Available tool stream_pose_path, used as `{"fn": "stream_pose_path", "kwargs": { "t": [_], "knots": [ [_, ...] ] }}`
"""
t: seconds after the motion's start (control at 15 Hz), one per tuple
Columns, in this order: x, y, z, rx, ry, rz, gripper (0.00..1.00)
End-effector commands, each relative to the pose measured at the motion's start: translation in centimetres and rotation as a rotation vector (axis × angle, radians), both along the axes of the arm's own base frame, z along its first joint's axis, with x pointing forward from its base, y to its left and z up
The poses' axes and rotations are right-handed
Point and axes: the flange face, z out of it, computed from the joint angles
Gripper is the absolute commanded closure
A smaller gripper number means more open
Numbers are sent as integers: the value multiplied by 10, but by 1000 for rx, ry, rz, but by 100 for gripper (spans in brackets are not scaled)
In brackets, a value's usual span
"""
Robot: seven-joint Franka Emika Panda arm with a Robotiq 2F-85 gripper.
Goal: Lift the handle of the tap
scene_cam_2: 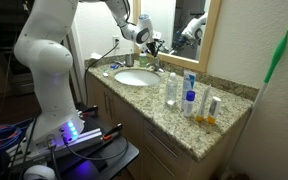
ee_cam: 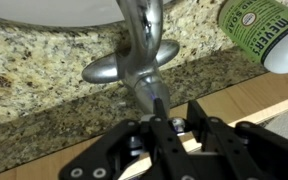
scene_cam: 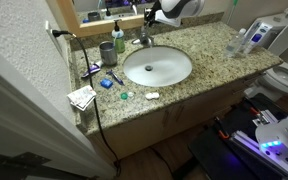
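Observation:
The tap (ee_cam: 134,60) is a chrome faucet. In the wrist view its spout runs up toward the white basin (ee_cam: 44,8). Its short chrome handle (ee_cam: 149,88) points down toward my gripper (ee_cam: 179,125). The gripper's fingers are apart, and the handle's tip meets the left finger, with nothing clamped between the two. In both exterior views the gripper (scene_cam: 149,16) (scene_cam_2: 150,46) hovers at the back of the basin (scene_cam: 156,67) (scene_cam_2: 134,77), just over the tap (scene_cam: 142,40) (scene_cam_2: 155,62).
A green soap bottle (ee_cam: 264,35) (scene_cam: 118,37) stands close beside the tap, next to a grey cup (scene_cam: 106,52). A mirror frame runs behind the counter. Small items lie on the granite at one end (scene_cam: 99,82), and several bottles stand at the other (scene_cam_2: 189,95).

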Motion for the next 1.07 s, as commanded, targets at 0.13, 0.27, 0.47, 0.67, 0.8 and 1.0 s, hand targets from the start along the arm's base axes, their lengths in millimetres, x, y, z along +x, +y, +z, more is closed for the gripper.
{"fn": "stream_pose_path", "kwargs": {
  "t": [0.13, 0.27, 0.47, 0.67, 0.8, 1.0],
  "knots": [
    [-14, -17, 28, 71, -91, -68, 77],
    [-22, -19, 31, 47, -1, -39, 46],
    [-46, -44, 55, -32, 103, -29, 25],
    [-73, -56, 74, -79, 242, 65, 5],
    [-79, -73, 63, -98, 366, 75, 0],
    [-67, -62, 79, -71, 294, 52, 0]
  ]
}}
